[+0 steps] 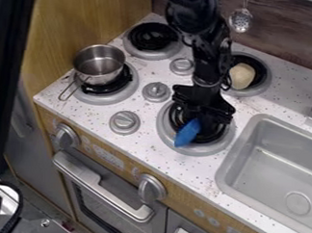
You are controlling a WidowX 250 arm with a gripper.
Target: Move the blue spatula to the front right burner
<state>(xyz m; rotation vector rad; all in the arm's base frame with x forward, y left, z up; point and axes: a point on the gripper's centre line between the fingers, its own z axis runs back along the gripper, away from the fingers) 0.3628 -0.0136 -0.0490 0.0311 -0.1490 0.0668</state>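
"Camera view, spatula first: where is it seen?"

"Blue spatula (187, 133): seen at the front right burner (199, 150), blade angled over the coils toward the near rim. Whether the burner is touched can't be told."

"Gripper (203, 116)?"

"Pointed down over that same burner, just beside the blue blade. Clamped on it or apart: cannot be told, the grip is lost in black on black."

"Rest, quick."

"Metal pot (101, 63) set on the front left burner (130, 92), its wire handle stuck out past the rim. Pale lump (242, 75) placed on the back right burner (260, 90), partly hidden by the arm. Slotted spoon (240, 20) hung by the wall behind. Grey sink (225, 165) set into the counter, right of the burners."
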